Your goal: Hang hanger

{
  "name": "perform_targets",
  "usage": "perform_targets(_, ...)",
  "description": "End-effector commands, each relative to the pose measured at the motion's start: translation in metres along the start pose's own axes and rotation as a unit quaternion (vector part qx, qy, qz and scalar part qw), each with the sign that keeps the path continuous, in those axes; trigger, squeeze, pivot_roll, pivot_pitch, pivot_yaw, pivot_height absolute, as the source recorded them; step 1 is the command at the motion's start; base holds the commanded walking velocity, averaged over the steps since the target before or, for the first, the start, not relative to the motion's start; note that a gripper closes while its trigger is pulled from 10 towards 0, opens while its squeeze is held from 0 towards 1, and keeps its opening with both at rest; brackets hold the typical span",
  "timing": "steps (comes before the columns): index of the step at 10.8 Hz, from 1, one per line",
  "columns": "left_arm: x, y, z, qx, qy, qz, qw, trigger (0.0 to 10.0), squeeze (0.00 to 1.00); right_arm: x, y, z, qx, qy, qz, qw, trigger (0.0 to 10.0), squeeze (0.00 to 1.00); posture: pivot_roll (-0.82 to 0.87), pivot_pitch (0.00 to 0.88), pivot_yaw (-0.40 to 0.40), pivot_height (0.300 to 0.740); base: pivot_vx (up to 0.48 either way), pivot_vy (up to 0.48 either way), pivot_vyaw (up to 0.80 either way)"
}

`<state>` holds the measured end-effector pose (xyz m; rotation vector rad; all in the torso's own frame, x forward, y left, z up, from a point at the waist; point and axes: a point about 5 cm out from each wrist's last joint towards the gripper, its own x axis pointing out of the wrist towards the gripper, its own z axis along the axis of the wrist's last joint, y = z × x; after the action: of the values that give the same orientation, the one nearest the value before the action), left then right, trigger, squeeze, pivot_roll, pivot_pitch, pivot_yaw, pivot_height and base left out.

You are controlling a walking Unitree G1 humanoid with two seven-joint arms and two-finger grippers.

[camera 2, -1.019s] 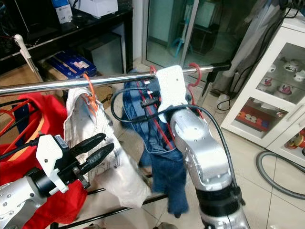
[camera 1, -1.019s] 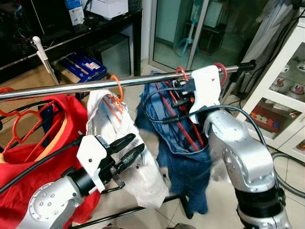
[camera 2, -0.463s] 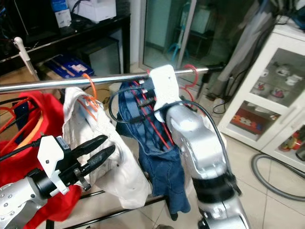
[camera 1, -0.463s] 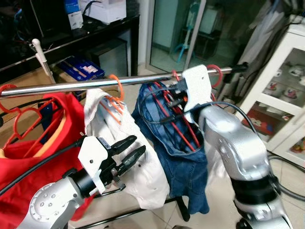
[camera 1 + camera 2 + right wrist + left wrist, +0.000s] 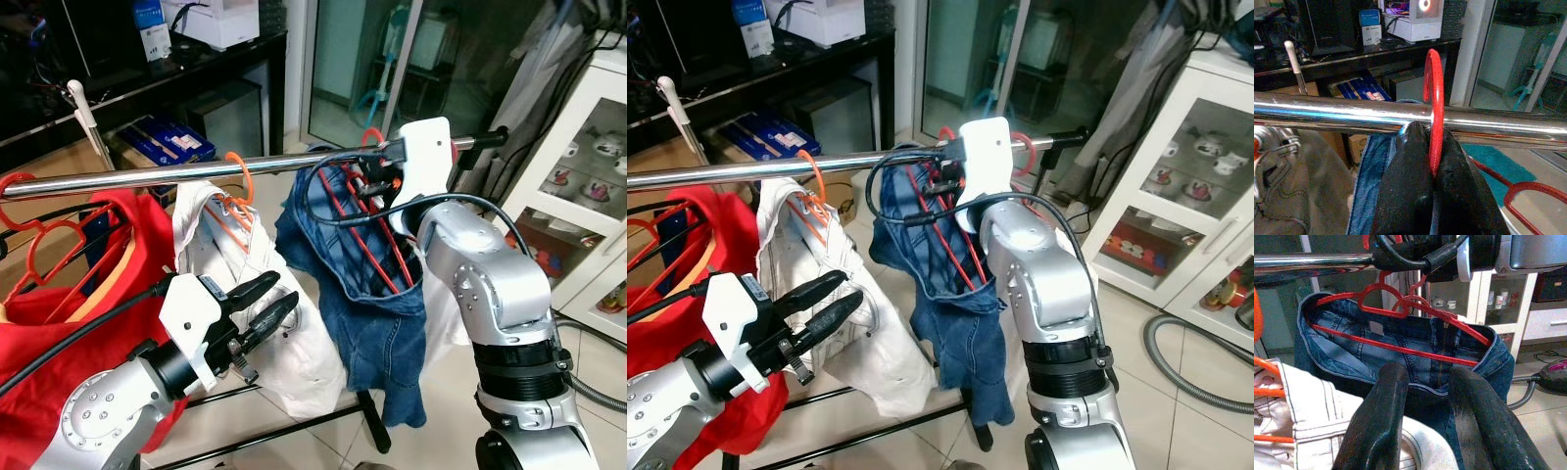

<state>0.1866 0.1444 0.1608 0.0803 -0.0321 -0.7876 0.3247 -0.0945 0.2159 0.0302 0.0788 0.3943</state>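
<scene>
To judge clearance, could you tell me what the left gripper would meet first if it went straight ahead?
Probably the blue jeans on the red hanger; the left gripper points at their waistband, though depth is unclear.

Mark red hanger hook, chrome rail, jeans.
red hanger hook [image 5: 1433,105]: right wrist view, shaft crossing the rail.
chrome rail [image 5: 1327,115]: right wrist view, bare span.
jeans [image 5: 377,328]: left eye view, hanging denim.

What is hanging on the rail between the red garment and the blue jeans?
White trousers on an orange hanger hang there between the red garment and the blue jeans, seen in the left eye view.
</scene>
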Motion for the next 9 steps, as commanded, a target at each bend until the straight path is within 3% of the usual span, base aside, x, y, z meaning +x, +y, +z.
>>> perform_targets(1,0.001,0.0,0.002,0.005,-0.004,0.0,1.0,10.0,0.0,0.002,-0.003,0.013,0.002,-0.029,-0.001,1.0,10.0,0.0,-0.04,0.012,-0.041,0.74,0.0,0.0,0.0)
perform_targets(9,-0.002,-0.007,0.0,-0.006,0.003,-0.013,1.0,10.0,0.0,0.021,-0.017,0.004,-0.014,0.049,0.031,0.998,10.0,0.0,-0.04,0.011,-0.056,0.74,0.0,0.0,0.0)
